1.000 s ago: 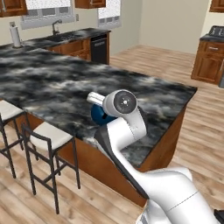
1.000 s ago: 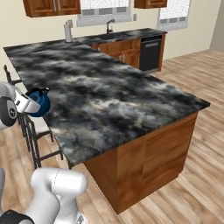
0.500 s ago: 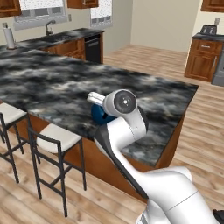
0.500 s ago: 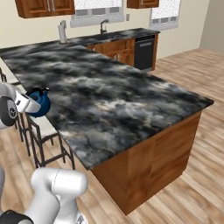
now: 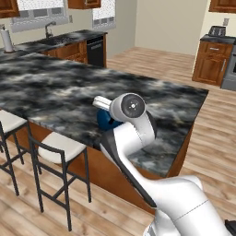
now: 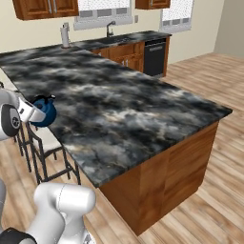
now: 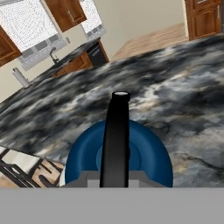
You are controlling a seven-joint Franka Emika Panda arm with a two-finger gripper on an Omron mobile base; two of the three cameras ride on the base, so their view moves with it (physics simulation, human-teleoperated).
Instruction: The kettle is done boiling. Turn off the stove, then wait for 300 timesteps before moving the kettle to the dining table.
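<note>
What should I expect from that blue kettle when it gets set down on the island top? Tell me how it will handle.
The kettle looks rigid and round-bodied, so it may rock or tip if set down tilted. Its handle is thin and upright, so it could swing in the shut gripper. It hangs at the dining table edge above the stools; released early, it would probably fall.

Light was even and bright, a flat rendered look. Windows [image 6: 105, 6] at 12 o'clock glowed white. Shadows under the stools [image 5: 60, 152] were faint. The hand view was sharp, with no glare.
</note>
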